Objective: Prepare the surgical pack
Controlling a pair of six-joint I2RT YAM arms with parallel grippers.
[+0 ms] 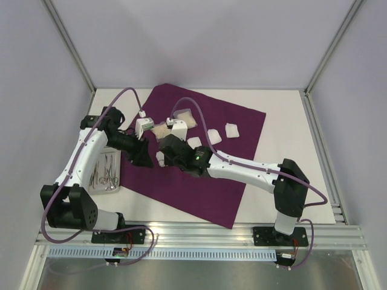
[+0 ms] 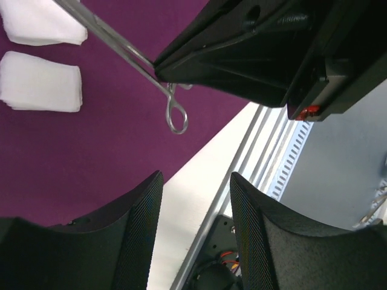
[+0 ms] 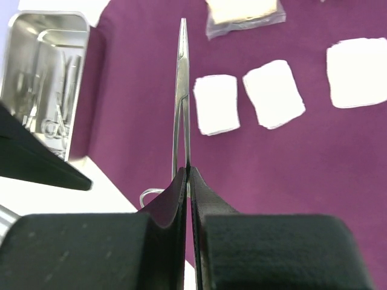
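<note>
From above, the surgical pack (image 1: 199,193) lies spread flat across the table's middle with gauze pads (image 1: 232,130) on it. Nothing is folded yet, so I judge most of the work is left. Both arms reach inward over its left edge, near the instrument tray (image 1: 107,190). Left wrist: the left gripper (image 2: 196,199) stands part open and empty, facing the forceps (image 2: 121,43). Right wrist: the right gripper (image 3: 188,181) pinches the forceps near the handles — tips pointing away.

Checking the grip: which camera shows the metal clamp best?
Right wrist: the clamp runs from the shut right fingers to its tip. The left wrist shows only a ring handle and part of the shaft. From above I cannot make it out.
</note>
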